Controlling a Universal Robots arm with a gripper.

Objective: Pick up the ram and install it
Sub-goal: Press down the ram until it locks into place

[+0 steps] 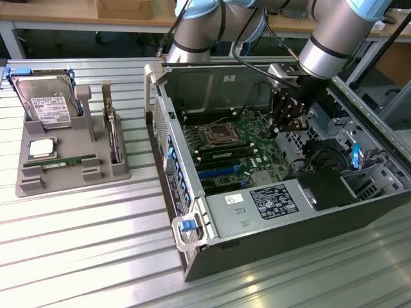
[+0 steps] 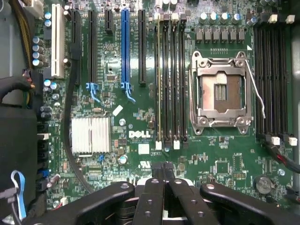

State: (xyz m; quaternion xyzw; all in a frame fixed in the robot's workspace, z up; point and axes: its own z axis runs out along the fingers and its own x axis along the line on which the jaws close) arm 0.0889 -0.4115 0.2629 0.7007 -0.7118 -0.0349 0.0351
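The ram [image 1: 56, 163] lies flat in the front slot of the grey holder tray [image 1: 29, 186] on the tabletop [image 1: 96, 244], below the processor chip [image 1: 40, 148] and the labelled hard drive [image 1: 46, 104], whose print is too small to read. Well apart, the end effector [image 1: 282, 131], closed and empty, hangs inside the open computer case [image 1: 270, 250]. The wrist view shows "DELL" on the motherboard [image 2: 140, 134] beside the empty CPU socket [image 2: 220, 93].

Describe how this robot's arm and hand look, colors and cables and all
The arm is made of silver-grey tubes with light blue joint caps. Black cables run along it towards the wrist. The hand is black and built of bolted metal links, with visible screw heads on its fingers.
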